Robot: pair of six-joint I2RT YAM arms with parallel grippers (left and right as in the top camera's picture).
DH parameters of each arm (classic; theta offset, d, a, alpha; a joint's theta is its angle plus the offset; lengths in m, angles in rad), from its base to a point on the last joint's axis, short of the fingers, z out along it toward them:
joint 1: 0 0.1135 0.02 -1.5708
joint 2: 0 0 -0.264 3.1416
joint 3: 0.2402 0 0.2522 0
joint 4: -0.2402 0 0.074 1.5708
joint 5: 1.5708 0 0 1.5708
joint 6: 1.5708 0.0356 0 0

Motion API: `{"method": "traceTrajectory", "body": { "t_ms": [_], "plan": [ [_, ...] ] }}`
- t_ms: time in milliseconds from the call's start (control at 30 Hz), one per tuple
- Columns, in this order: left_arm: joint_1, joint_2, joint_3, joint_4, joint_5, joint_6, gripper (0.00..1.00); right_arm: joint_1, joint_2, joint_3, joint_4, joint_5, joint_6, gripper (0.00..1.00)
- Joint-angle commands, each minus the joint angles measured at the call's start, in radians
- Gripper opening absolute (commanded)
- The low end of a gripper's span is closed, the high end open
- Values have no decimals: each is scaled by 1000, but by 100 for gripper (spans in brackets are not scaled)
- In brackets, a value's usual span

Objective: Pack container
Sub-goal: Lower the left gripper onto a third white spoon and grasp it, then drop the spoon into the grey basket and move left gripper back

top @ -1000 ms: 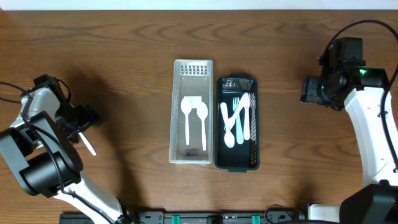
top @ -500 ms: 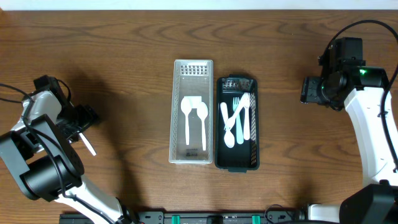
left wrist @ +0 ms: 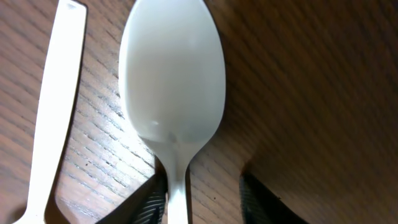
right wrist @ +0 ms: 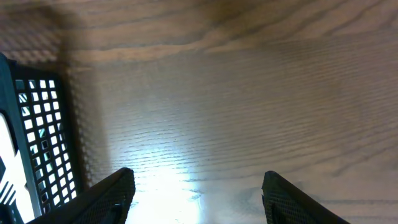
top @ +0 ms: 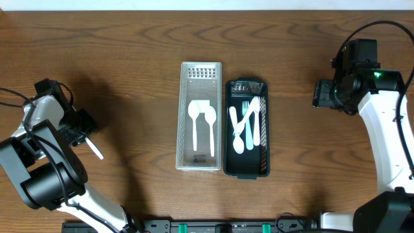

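My left pincer (left wrist: 202,202) gapes astride the spoon (left wrist: 173,81), handle at six o'clock; right pincer (right wrist: 199,186) gapes above the desk (right wrist: 249,93).

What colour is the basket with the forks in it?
The basket is black; the overhead view shows it best.

White spoon (left wrist: 172,87) lies with handle between the jaws.

The table (top: 129,52) is dark brown with wavy wood grain. A pale grey container (top: 180,116) holds two white spoons (top: 194,111). Right of the container, a black lattice-walled basket (top: 246,168) holds white cutlery (top: 255,123).
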Motion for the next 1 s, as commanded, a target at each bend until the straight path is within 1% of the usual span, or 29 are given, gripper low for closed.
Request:
{"method": "traceTrajectory", "body": {
  "t_ms": [0,67,133,233,267,300,400,500,533,700,833,967],
  "plan": [
    [5,52,-50,1,-5,0,35,-7,2,-3,-1,1,-15,69],
    [5,52,-50,1,-5,0,29,-7,2,-3,-1,0,-15,69],
    [5,52,-50,1,-5,1,26,-7,2,-3,-2,0,-15,69],
    [5,52,-50,1,-5,0,19,-7,2,-3,-1,0,-18,69],
    [5,52,-50,1,-5,0,19,-7,2,-3,-1,0,-18,69],
    [5,52,-50,1,-5,0,15,-7,2,-3,-1,0,-18,69],
    [5,52,-50,1,-5,1,10,-7,2,-3,-1,0,-18,69],
    [5,52,-50,1,-5,1,8,-7,2,-3,-1,0,-18,69],
    [5,52,-50,1,-5,1,6,-7,2,-3,-1,0,-18,69],
    [3,51,-45,-4,-5,0,6,-6,2,-3,-1,0,-18,69],
    [-21,28,-7,-67,-5,0,6,-6,2,-3,0,0,-18,69],
    [-108,-55,56,-165,0,0,6,-6,2,-3,3,0,-18,69]
  ]
}}
